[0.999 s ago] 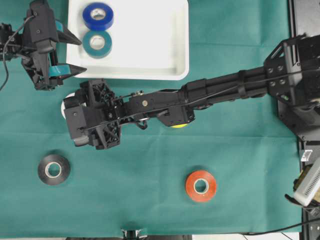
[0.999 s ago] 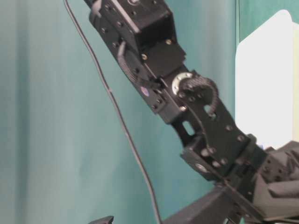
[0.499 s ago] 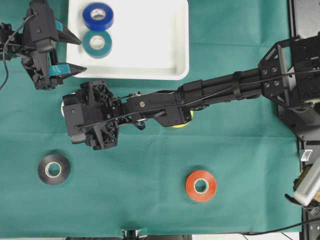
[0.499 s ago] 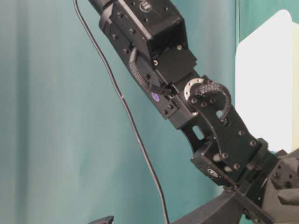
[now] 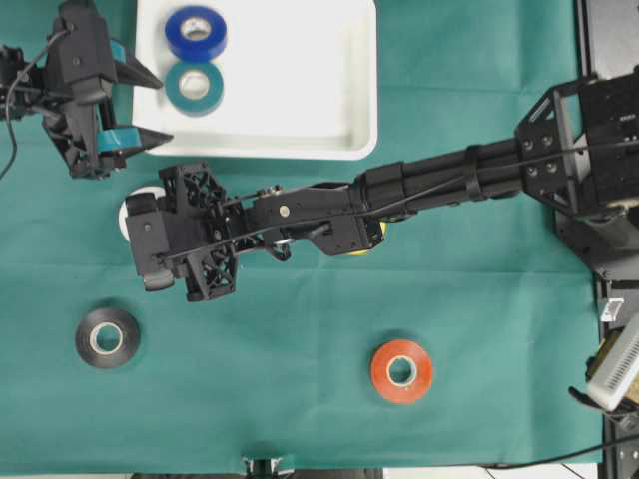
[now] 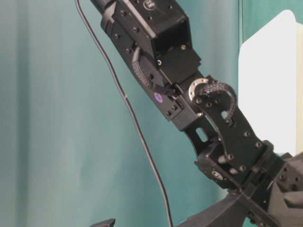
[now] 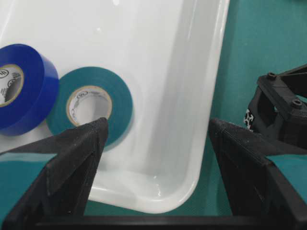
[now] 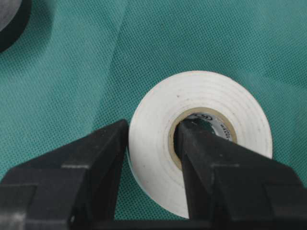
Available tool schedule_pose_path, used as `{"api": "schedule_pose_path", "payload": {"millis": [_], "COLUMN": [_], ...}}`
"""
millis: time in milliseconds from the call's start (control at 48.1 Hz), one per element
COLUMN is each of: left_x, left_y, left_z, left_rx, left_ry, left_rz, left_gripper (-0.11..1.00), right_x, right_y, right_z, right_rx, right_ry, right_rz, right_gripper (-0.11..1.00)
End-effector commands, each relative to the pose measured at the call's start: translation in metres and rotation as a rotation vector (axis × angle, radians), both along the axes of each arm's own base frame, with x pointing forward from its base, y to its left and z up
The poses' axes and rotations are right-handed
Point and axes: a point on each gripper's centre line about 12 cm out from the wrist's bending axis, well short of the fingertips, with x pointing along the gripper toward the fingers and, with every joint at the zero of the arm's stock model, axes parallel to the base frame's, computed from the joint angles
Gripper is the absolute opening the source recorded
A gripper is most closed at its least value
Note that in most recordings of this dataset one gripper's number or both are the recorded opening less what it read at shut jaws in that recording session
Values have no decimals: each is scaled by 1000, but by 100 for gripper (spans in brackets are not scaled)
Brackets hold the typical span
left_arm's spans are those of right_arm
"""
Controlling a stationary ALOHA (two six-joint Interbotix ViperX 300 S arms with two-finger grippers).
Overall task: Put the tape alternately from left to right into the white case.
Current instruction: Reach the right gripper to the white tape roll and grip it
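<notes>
Your right gripper is clamped on the white roll: one finger sits inside the core, the other presses the outer wall, and the roll lies flat on the green cloth. From overhead you see only a sliver of that roll, just below the lower left corner of the white case, under your right arm (which reaches across from the right).

Your left gripper stands wide apart and holds nothing; it hovers over the case's lower left corner.

Inside the case, at its left end, the blue roll and the teal roll lie flat, touching.

Below the case on the cloth:
- yellow roll, mostly hidden by your right arm;
- black roll, far lower left;
- red-orange roll, lower right.
</notes>
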Motion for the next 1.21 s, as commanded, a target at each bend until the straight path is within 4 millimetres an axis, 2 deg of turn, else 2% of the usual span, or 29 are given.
{"api": "schedule_pose_path", "payload": {"millis": [0, 229, 562, 707, 1186], "left_x": [2, 2, 2, 2, 2], "left_y": [1, 1, 1, 1, 1], "left_z": [9, 9, 9, 8, 9], "left_rx": [4, 3, 3, 2, 3], "left_ry": [-34, -34, -34, -32, -34], "left_rz": [6, 7, 7, 7, 7], "left_gripper": [85, 85, 85, 85, 85], "right_x": [5, 4, -7, -10, -14], "right_y": [-2, -1, 6, 8, 13], "right_z": [20, 27, 71, 84, 93], "right_rx": [0, 0, 7, 9, 7], "right_ry": [-44, -54, -120, -139, -139], "right_rz": [0, 1, 15, 20, 25], "right_gripper": [4, 4, 4, 4, 4]}}
